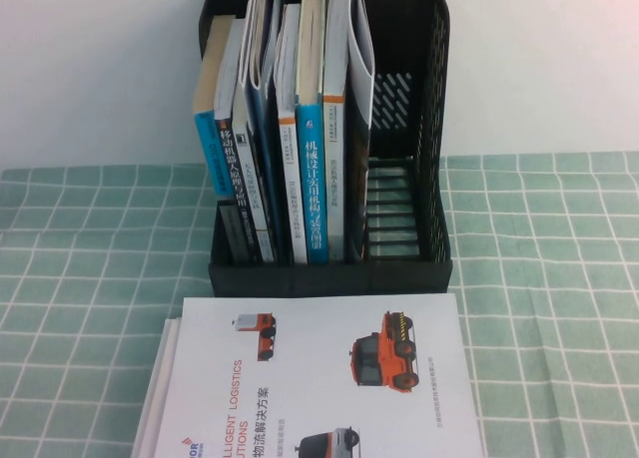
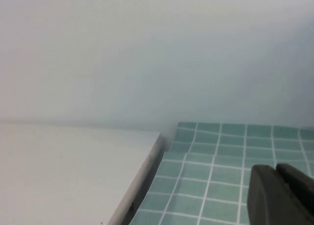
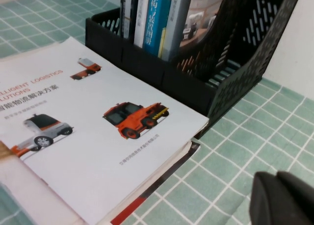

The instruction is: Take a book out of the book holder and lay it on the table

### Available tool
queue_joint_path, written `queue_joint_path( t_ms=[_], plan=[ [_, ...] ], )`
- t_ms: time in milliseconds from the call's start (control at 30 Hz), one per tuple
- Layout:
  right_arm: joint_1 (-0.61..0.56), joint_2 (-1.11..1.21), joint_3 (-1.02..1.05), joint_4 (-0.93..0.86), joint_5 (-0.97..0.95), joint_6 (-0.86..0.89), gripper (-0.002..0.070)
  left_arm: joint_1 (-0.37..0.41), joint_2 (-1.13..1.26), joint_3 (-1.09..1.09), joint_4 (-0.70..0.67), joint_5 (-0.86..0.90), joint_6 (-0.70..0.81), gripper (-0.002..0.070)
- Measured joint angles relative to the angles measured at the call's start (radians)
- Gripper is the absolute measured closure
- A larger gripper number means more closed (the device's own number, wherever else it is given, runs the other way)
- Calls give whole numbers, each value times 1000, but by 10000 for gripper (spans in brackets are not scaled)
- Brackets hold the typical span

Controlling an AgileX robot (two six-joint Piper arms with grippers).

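Two grippers: each seen only in its own wrist view, neither in the high view
left gripper (image 2: pixel 280 194): dark fingertips pressed together, nothing between them; hovers over bare mint-green cloth
right gripper (image 3: pixel 282 199): dark fingertips together, holding nothing; above the cloth, clear of everything
book (image 1: pixel 329 378): lies flat on the table, white cover up with orange vehicles and red LOGISTICS text; its near corner sits just ahead of the right gripper, not touching it
under the book: another flat item with a red and dark edge (image 3: pixel 147 198) shows beneath, on the side nearest the right gripper; cannot tell what it is
book holder (image 1: pixel 329 276): black slatted rack, upright, beyond the book from the right gripper; front wall touching or just beside the book's far edge
slot on the right-gripper side (image 1: pixel 389 214): holds no book, slatted floor visible
upright books (image 1: pixel 312 129): blue and white spines, packed in the other slots, leaning slightly
table (image 1: pixel 559 278): green grid cloth under both grippers
white surface (image 2: pixel 64 176): flat, pale, beside the left gripper, its edge meeting the cloth; well apart from the fingertips
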Motion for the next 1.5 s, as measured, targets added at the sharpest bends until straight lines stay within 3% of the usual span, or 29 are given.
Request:
queue_joint_path(
  t_ms=[200,467,600,700,967,1500],
  plan=[
    [-69,-38,0,-137,-64,88,678,51,0,21,0,9,0,678],
    [-460,-150,0,-157,-65,95,678,54,0,21,2,57,0,678],
    [-592,-180,24,-154,-62,92,678,54,0,21,-14,61,0,677],
    [-622,-180,97,-115,-89,80,678,54,0,21,-89,61,2,677],
    [-628,-180,246,-43,-81,73,678,54,0,21,-478,76,2,677],
    [-628,-180,249,-32,-32,74,678,54,0,21,-462,79,2,677]
  ],
)
